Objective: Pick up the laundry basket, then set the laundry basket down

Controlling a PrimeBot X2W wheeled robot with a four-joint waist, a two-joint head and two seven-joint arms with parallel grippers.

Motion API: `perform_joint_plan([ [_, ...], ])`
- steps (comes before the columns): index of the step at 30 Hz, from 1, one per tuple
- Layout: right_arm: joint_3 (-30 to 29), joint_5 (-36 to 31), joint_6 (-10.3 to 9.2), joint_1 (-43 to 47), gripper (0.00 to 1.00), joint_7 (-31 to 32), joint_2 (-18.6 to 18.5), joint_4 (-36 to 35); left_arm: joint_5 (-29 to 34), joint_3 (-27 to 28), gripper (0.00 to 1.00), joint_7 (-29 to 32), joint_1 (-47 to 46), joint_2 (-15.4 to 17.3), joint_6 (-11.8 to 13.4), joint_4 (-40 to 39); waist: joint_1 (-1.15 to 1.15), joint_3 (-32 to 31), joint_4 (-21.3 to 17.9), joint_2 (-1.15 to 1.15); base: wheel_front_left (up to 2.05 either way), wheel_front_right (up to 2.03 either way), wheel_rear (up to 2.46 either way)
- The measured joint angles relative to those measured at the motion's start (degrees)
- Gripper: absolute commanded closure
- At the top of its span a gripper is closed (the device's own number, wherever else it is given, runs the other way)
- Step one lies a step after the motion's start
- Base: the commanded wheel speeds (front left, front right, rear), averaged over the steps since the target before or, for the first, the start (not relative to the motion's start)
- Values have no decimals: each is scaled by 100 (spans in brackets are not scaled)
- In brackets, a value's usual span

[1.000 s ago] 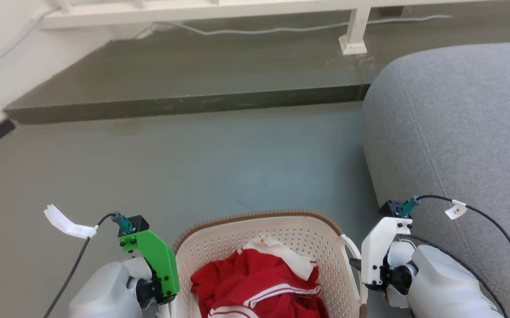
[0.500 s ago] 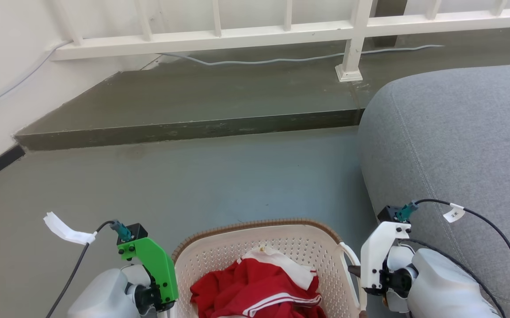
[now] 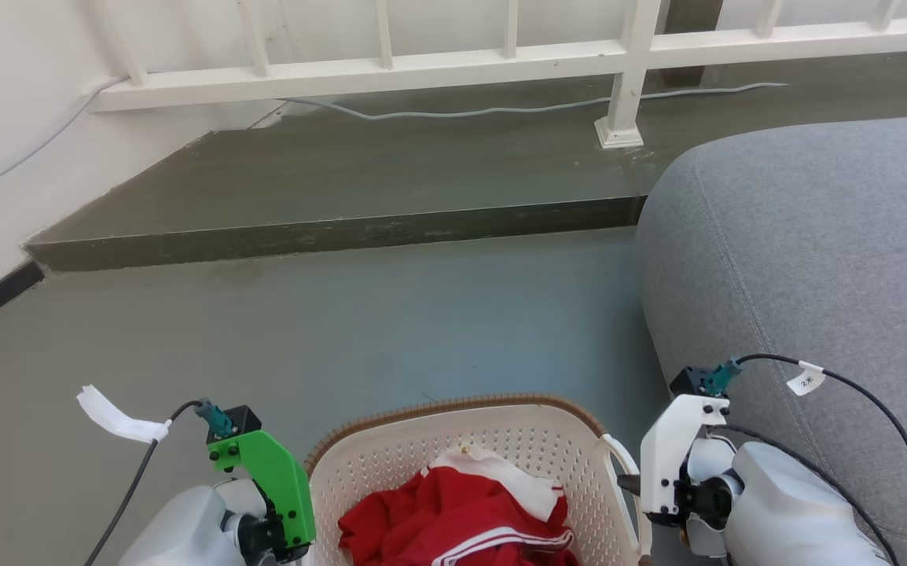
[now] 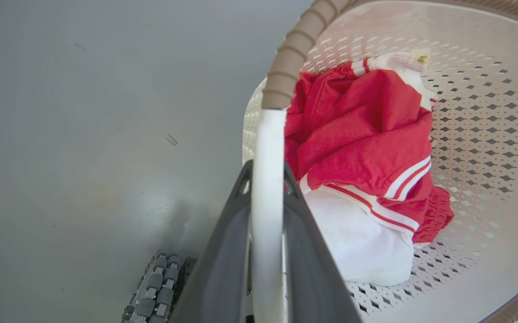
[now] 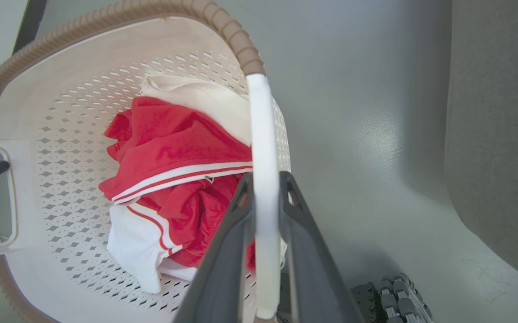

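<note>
Left wrist view: left gripper [image 4: 267, 172] has both dark fingers pinched tight on the white left handle [image 4: 267, 134] of the laundry basket [image 4: 474, 134]. The bar runs straight up between them with no gap either side. Right wrist view, same picture: right gripper [image 5: 265, 179] is clamped on the white right handle [image 5: 259, 134].

Head view puts the basket at bottom centre of the frame, between both wrists, with red-and-white clothes [image 3: 453, 511] heaped inside. Grey sofa [image 3: 799, 251] sits close at the right. There's open floor [image 3: 343, 330] in mid frame up to the step [image 3: 328, 236].

It reads as carried, not resting, but the underside is hidden so I can't confirm.

For the set-down:
- Hold both wrists at equal height and fixed spacing. Those handles are thin bars, so I'd expect the basket to swing about the handle line if one side leads.
- Don't spread or squeeze the arms, or the handles will flex.
- Pick the open floor in mid frame, clear of the sofa edge at the right.
- Lower straight and slow. The clothes sit toward the bottom edge of the head view, so watch for tilt that way.
- Open the jaws only once the base sits flat, both sides together.
</note>
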Motion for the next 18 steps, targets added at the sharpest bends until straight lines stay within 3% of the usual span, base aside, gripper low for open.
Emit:
perform_joint_plan([
  [18,165,238,-99,92,100,52,-5,-122,-14,-40,100,-35,6,47,0,-15,0,0,14,0,0,0,0],
])
